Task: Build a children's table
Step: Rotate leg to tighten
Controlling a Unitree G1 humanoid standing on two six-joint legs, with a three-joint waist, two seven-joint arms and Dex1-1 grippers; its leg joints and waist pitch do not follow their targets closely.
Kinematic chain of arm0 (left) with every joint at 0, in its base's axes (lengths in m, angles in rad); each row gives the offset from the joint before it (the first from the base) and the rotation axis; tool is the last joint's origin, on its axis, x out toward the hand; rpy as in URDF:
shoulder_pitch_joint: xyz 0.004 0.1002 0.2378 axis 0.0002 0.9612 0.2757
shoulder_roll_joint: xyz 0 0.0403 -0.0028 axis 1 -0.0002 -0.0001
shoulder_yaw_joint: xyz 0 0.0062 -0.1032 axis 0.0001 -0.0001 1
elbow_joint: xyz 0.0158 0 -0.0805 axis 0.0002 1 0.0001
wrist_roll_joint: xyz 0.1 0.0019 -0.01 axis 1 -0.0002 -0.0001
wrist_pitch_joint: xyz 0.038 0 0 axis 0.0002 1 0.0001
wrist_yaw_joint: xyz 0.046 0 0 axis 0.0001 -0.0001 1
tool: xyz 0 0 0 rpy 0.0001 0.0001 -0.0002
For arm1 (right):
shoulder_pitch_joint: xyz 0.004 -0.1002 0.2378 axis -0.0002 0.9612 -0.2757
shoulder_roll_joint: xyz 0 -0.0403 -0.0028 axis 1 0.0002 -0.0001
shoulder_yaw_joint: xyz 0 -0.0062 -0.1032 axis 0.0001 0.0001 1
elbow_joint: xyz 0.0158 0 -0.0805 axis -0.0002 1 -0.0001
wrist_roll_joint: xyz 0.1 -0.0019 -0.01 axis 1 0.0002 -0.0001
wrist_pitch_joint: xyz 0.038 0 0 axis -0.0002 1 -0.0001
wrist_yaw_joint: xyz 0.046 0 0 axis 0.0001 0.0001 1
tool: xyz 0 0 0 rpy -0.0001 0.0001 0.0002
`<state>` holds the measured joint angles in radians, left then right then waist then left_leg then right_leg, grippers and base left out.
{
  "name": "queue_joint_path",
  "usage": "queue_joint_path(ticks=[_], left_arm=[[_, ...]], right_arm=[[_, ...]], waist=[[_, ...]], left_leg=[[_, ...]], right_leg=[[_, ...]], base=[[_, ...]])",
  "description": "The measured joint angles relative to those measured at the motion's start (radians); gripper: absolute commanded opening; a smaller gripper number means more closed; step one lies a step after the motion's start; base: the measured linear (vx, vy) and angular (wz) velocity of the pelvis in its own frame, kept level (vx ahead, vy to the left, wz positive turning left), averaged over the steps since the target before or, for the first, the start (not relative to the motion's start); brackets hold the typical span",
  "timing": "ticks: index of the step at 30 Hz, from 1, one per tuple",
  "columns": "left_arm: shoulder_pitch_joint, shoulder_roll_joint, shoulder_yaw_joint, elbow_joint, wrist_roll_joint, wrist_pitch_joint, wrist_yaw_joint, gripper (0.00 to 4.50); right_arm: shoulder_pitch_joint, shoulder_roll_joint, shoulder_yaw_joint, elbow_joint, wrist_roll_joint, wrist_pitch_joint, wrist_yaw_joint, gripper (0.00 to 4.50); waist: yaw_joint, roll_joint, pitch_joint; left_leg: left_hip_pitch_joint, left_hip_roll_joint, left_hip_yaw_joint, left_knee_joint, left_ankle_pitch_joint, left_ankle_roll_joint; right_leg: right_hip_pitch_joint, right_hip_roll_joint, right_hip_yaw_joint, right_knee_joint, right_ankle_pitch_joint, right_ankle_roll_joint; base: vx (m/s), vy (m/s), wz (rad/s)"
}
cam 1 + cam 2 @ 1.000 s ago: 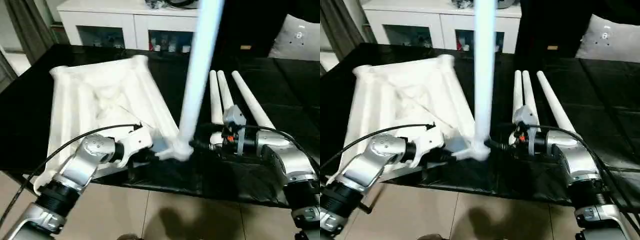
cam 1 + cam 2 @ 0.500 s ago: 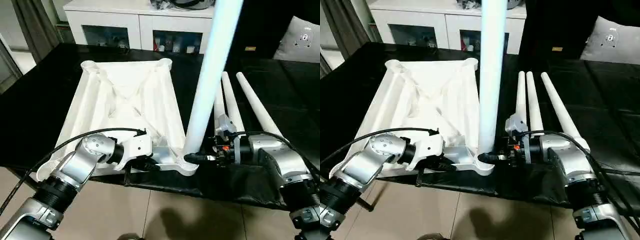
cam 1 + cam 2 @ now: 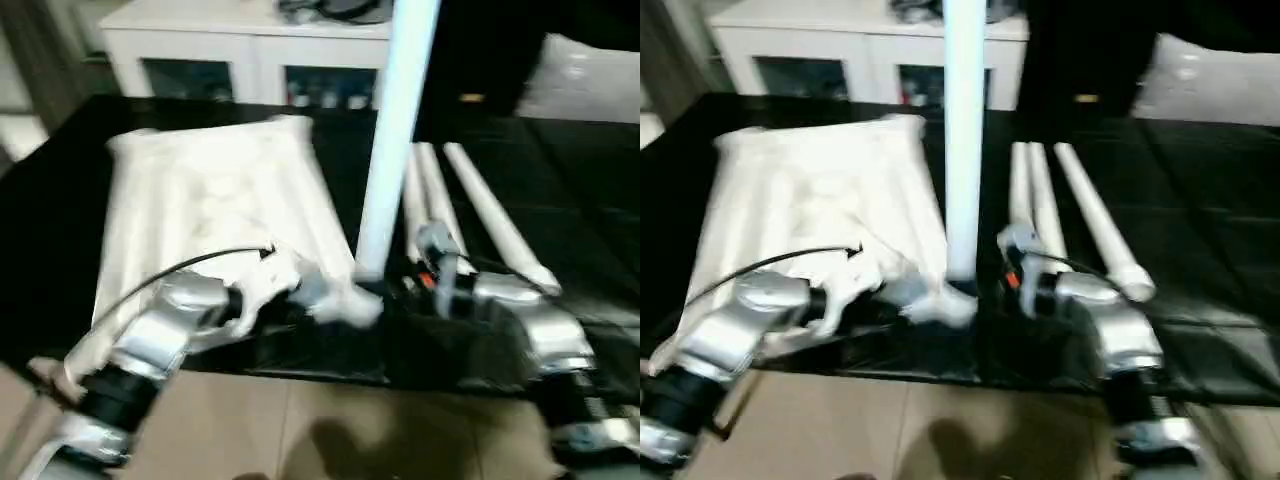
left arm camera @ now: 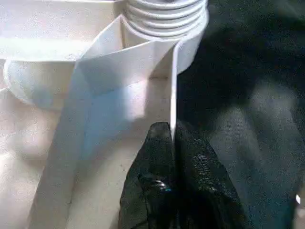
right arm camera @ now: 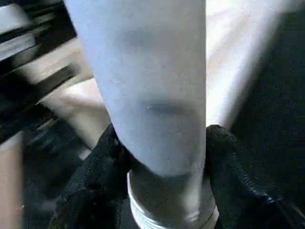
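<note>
The white plastic square table top lies upside down, ribbed underside facing up, at the left part of the black-covered tabletop, with one corner at the tabletop's near edge. This orientation exposes the round corner sockets so that legs can be entered from above.

One long white tapered tube leg stands upright in the near-right corner socket of the top. In the left wrist view the ridged collar of that socket sits just beyond the wall being gripped.

The left tool is clenched on a thin vertical rib wall of the table top, one black finger on each face of the wall. Judged purpose: to anchor the top against sliding or lifting while the leg is worked into the socket.

The right tool is grasping the upright leg near its base, a black finger on either side of the tube, just above the ringed end. A low grip of this kind gives control of alignment at the socket mouth.

Three further white tapered legs lie side by side on the tabletop to the right of the top, within reach of the right arm for the later sockets.

Judged status: first leg being seated; three remain.
</note>
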<state>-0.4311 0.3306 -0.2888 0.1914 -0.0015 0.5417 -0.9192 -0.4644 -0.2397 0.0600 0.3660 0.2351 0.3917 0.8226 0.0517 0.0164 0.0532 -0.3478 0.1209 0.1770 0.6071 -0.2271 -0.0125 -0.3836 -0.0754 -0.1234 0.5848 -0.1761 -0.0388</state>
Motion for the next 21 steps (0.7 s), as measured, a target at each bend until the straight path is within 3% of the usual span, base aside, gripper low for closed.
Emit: queue_joint_path(ticks=[6,8,9,14,21], left_arm=[[-0.005,-0.141,0.057,-0.007,0.024,0.114,0.212,0.0],[-0.016,-0.19,0.058,-0.003,0.035,0.141,0.275,0.0],[-0.02,-0.197,0.057,-0.005,0.035,0.15,0.289,0.0],[-0.022,-0.182,0.034,-0.02,0.035,0.146,0.286,0.0],[-0.009,-0.112,-0.001,-0.022,0.036,0.067,0.205,0.0]], right_arm=[[-0.057,0.097,-0.03,0.069,-0.058,-0.028,-0.237,2.05],[-0.067,0.114,-0.037,0.089,-0.078,-0.059,-0.296,2.55],[-0.067,0.119,-0.043,0.091,-0.079,-0.065,-0.307,2.55],[-0.056,0.119,-0.054,0.088,-0.067,-0.076,-0.284,3.02],[-0.012,0.049,-0.041,0.068,-0.043,-0.114,-0.142,3.65]], waist=[[-0.012,-0.002,0.0],[-0.011,-0.002,0.0],[-0.01,-0.002,0.0],[-0.005,-0.002,0.0],[0.005,-0.001,0.0]], left_leg=[[-0.001,0.0,0.0,0.0,0.0,0.0],[-0.002,0.0,0.0,0.0,0.0,0.0],[-0.003,0.0,0.0,0.0,0.0,0.0],[-0.004,0.0,0.0,-0.004,0.001,0.007],[-0.005,0.0,0.0,-0.003,0.002,0.008]], right_leg=[[0.0,0.001,0.0,0.0,0.001,0.0],[0.0,0.001,0.0,-0.001,0.001,-0.001],[0.0,0.001,0.0,-0.001,0.003,-0.004],[-0.003,0.001,0.0,-0.002,0.001,-0.005],[-0.003,0.001,0.0,-0.001,0.002,-0.006]], base=[[0.0,0.0,0.0],[0.0,0.0,0.0],[0.0,0.0,0.0],[0.0,0.0,0.0],[0.0,0.0,0.0]])
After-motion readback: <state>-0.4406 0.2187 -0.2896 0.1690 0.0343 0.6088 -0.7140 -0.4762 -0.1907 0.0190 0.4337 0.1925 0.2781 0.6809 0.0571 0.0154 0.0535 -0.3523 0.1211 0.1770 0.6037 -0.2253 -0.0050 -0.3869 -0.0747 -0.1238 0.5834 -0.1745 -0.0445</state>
